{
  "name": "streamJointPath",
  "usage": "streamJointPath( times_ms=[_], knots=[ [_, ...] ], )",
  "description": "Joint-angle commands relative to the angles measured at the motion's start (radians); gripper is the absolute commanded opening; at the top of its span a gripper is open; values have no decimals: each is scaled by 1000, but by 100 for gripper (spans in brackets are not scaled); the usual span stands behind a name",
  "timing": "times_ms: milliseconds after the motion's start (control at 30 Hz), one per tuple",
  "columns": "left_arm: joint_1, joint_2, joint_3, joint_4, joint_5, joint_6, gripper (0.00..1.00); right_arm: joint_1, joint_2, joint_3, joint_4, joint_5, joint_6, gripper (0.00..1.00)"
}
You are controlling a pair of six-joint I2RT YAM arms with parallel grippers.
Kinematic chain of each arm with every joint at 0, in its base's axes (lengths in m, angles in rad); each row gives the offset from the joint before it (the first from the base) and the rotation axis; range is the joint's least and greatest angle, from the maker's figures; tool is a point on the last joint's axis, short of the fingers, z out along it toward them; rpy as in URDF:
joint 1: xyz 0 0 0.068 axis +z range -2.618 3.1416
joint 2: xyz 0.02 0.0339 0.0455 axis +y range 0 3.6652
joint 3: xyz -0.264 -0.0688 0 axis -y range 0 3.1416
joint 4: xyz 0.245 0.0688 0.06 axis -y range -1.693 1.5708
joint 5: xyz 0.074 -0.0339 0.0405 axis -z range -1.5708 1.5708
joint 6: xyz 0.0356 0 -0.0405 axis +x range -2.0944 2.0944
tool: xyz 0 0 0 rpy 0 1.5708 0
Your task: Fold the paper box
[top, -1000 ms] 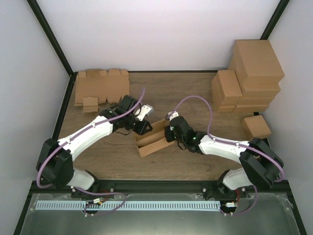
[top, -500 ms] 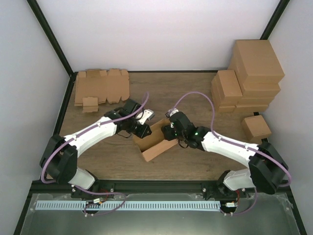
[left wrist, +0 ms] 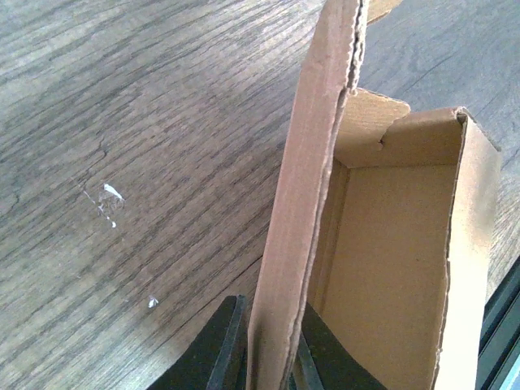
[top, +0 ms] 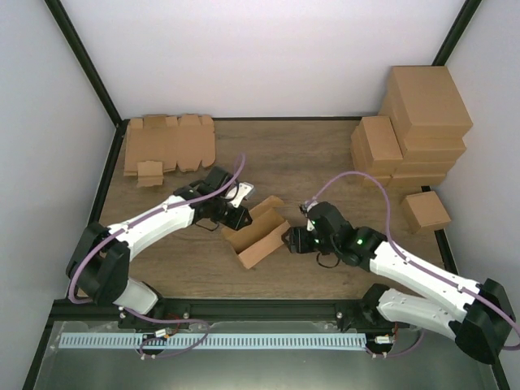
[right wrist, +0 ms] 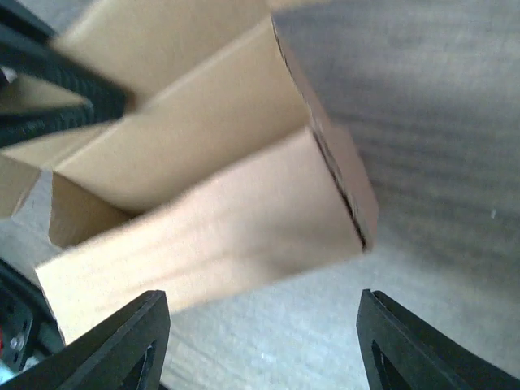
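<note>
The paper box (top: 256,234) sits half-formed and open-topped on the wooden table (top: 317,154), between the two arms. The left gripper (top: 236,213) is nearly closed, pinching the box's upright side wall. The right gripper (top: 291,240) is spread wide and empty, just beside the box's right end.

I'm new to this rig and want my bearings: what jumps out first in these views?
A half-folded plain brown cardboard paper box stands open-topped in the middle of the wooden table, one wall pinched in the left arm's jaws, while the right arm's jaws hang open just off its right end. Behind, a stack of blocky brown cartons fills the far right corner and flat brown cardboard blanks lie far left.
</note>
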Motion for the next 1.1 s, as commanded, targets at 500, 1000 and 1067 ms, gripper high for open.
streamJointPath(
  times_ms=[500, 1000, 1067],
  knots=[
    [-21, -54, -52, 93, 105, -118, 15, 9, 64, -242, 530, -314, 256, 65],
    [-70, -55, -74, 137, 138, -191, 15, 9, 128, -222, 605, -323, 256, 65],
    [-70, -52, -76, 145, 166, -194, 15, 9, 128, -216, 576, -294, 254, 66]
  ],
)
